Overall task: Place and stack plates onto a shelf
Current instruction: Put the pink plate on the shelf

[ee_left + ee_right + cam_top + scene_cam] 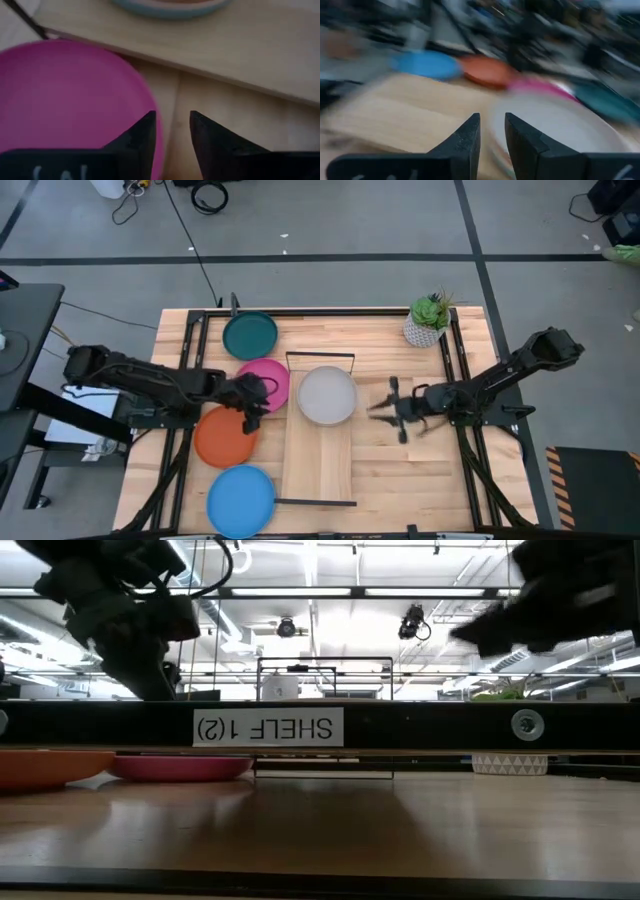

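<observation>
Both two-finger grippers are sitting over the slatted wooden tabletop (440, 480), 1 on each side of the long, narrow light-wood shelf (318, 465) with thin black wire frames at its ends. On the left side, the left gripper (252, 412) is hovering at the edge of the round matte magenta plate (268, 380), and in its wrist view its 2 dark fingers (142, 137) are standing slightly apart with a narrow gap between them, holding nothing, one finger overlapping the magenta rim and the other over bare wood. On the right side, the right gripper (385, 409) is hanging just beside the shelf, clear of the pale greyish-white plate (327, 395) that is resting on the shelf's far half; its fingers (470, 137) are likewise showing only a narrow gap and are empty, and that view is blurred. A dark teal plate (250, 335) is lying on the table near the far left corner, touching or nearly touching the magenta one. An orange plate (224, 436) is lying nearer, just beside the magenta plate, and a bright blue plate (241, 500) is lying at the near edge beside the shelf. A small potted green plant (430, 319) in a white pot is standing at the far right corner.
</observation>
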Action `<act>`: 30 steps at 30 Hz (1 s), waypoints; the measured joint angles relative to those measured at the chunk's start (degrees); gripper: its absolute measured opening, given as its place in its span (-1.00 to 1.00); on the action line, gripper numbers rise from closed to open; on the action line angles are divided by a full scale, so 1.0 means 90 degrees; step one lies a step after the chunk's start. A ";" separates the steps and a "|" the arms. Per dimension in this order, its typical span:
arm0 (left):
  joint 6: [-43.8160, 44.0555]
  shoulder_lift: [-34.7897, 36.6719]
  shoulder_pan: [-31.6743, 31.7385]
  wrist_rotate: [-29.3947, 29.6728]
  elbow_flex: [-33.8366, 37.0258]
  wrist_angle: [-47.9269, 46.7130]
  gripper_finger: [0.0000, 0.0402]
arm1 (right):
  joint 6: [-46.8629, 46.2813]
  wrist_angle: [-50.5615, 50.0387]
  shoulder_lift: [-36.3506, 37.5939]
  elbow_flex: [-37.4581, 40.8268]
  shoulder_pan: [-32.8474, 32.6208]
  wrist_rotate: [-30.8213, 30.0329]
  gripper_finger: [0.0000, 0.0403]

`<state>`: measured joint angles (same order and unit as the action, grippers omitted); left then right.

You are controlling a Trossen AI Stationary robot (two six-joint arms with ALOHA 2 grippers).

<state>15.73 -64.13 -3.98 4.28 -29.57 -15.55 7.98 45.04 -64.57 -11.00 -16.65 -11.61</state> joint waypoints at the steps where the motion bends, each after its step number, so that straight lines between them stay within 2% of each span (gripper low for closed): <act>1: -0.0022 -0.0098 -0.0059 0.0152 -0.0083 -0.0137 -0.34 | 0.0147 0.0264 0.0001 0.0068 -0.0029 0.0429 -0.52; 3: -0.0169 -0.0311 -0.0134 0.0184 -0.0241 -0.0277 -0.31 | 0.0413 0.0445 0.0038 0.0193 -0.0060 0.0952 -0.53; 6: -0.0203 -0.0587 -0.0229 0.0016 -0.0450 -0.0480 -0.30 | 0.0352 0.0410 0.0021 0.0257 -0.0053 0.1048 -0.53; 8: -0.0166 -0.0767 -0.0303 0.0001 -0.0548 -0.0585 -0.29 | 0.0112 0.0618 0.0036 0.0254 -0.0035 0.0793 -0.53; 12: -0.0157 -0.1087 -0.0408 0.0031 -0.0609 -0.0636 -0.29 | -0.0204 0.1421 0.0069 0.0243 0.0042 -0.0258 -0.52; 14: -0.0158 -0.1249 -0.0445 0.0182 -0.0609 -0.0652 -0.29 | -0.0350 0.1485 0.0064 0.0236 0.0045 -0.0575 -0.53; 19: -0.0474 -0.1523 -0.0519 0.0767 -0.0606 -0.0649 -0.29 | -0.0396 0.1377 0.0048 0.0240 0.0037 -0.0529 -0.52; 24: -0.0877 -0.1717 -0.0605 0.0860 -0.0606 -0.0645 -0.31 | -0.0602 0.1163 0.0045 0.0240 0.0030 -0.0397 -0.53; 27: -0.0894 -0.1850 -0.0633 0.0847 -0.0606 -0.0645 -0.39 | -0.0602 0.1122 0.0045 0.0240 0.0032 -0.0394 -0.53; 30: -0.0829 -0.1934 -0.0629 0.0862 -0.0602 -0.0730 -0.57 | -0.0602 0.1054 0.0045 0.0240 0.0031 -0.0394 -0.53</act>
<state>8.27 -81.54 -9.63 12.04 -34.98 -22.13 2.57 54.52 -64.16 -8.84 -16.37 -15.16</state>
